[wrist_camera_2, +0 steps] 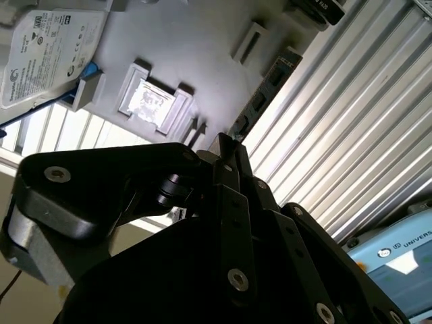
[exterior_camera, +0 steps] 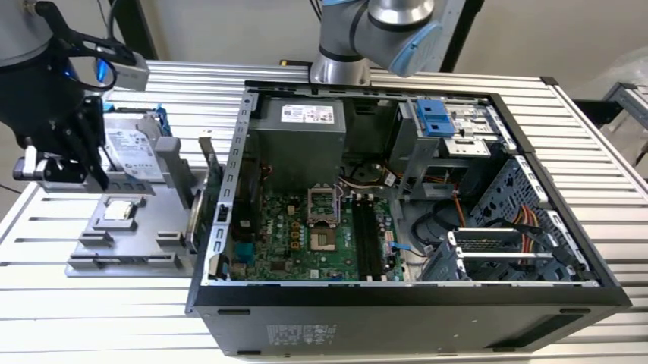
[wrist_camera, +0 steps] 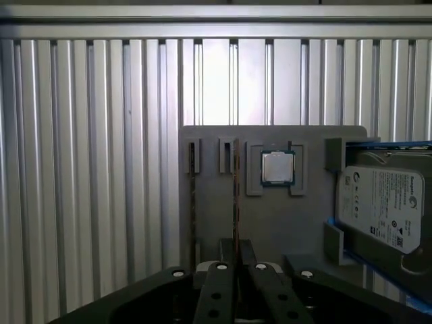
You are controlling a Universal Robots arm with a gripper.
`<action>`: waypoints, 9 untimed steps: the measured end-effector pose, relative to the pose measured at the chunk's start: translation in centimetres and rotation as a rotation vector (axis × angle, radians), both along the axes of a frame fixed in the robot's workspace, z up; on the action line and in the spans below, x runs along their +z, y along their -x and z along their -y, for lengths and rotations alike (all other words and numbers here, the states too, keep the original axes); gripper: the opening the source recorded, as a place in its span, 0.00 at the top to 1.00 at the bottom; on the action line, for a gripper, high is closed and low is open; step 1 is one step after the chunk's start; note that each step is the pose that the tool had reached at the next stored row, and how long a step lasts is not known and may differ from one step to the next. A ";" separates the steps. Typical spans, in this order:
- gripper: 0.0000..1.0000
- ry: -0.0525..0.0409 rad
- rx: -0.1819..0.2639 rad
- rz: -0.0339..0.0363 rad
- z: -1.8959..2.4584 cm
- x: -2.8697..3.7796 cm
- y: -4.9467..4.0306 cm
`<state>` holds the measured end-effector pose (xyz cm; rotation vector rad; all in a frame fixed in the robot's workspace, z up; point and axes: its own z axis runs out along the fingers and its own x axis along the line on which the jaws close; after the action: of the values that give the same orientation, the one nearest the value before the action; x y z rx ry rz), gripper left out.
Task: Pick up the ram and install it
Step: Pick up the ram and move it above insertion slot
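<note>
One open computer case [exterior_camera: 405, 296], one motherboard [exterior_camera: 294, 235], one processor socket [exterior_camera: 324, 218], one power supply [exterior_camera: 303, 129], one grey fixture tray [exterior_camera: 121, 258], one hard drive [wrist_camera: 381, 209], one processor chip [wrist_camera: 277, 167], two ram sticks [wrist_camera: 235, 196], one slatted aluminium table [exterior_camera: 102, 318].

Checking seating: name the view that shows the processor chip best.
The first wrist view: the processor chip lies face-on in its gray holder. The exterior view shows it at a slant; the second wrist view shows it washed out by glare.

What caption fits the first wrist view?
Hand holding the ram, edge-on above the grey fixture beside the processor chip.
</note>
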<state>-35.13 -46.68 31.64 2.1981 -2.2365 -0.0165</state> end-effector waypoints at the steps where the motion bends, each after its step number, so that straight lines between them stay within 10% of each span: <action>1: 1.00 -0.0002 0.000 0.0001 0.00 0.11 0.00; 9: 1.00 -0.0005 0.000 0.0000 0.00 0.96 0.00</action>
<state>-35.12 -46.68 32.60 2.1984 -2.2366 -0.0170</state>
